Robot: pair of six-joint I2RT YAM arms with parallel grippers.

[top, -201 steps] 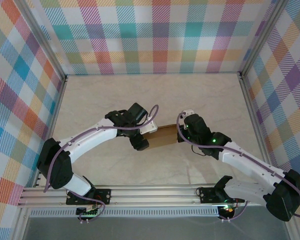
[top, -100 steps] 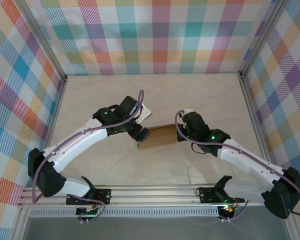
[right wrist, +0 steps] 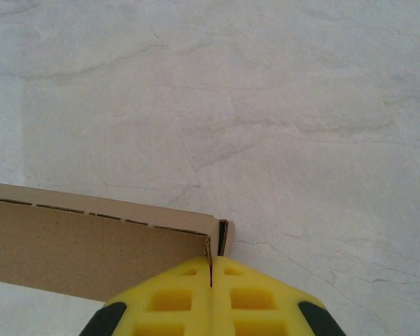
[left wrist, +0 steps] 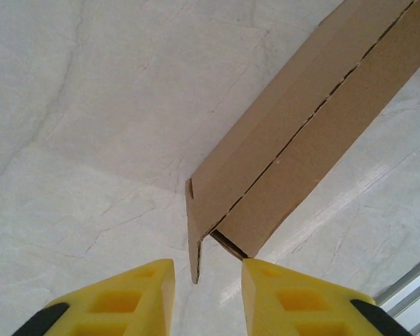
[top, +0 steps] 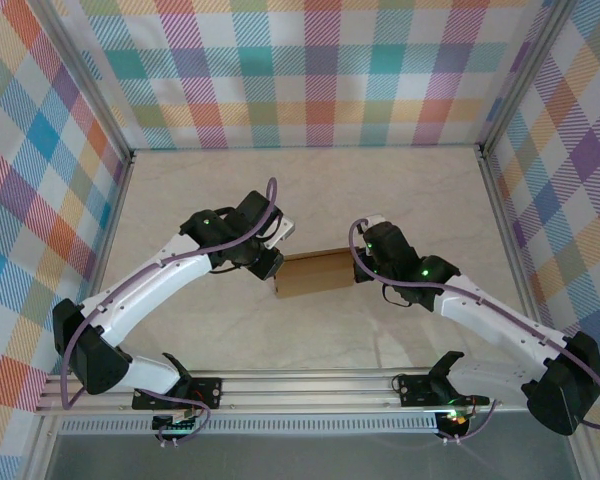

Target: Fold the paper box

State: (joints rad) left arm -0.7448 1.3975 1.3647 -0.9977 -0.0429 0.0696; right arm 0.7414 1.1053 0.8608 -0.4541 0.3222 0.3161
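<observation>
The paper box [top: 310,274] is plain brown cardboard, held up above the middle of the table by my right gripper. In the left wrist view the paper box [left wrist: 315,119] runs up to the right, and a loose end flap [left wrist: 193,231] points down into the gap between my yellow fingers. My left gripper [top: 267,266] sits at the box's left end. Its jaws [left wrist: 208,269] stand narrowly open, touching nothing. My right gripper [top: 358,268] is at the right end. In the right wrist view it [right wrist: 211,263] is shut on a thin cardboard edge of the paper box [right wrist: 91,245].
The pale marbled tabletop [top: 310,190] spreads wide behind the box. Checked walls [top: 310,70] enclose it on three sides. A metal rail [top: 300,385] with both arm bases runs along the near edge.
My left gripper has risen by the box's left end, and its jaws have narrowed. The right gripper has kept its grip and hardly moved.
</observation>
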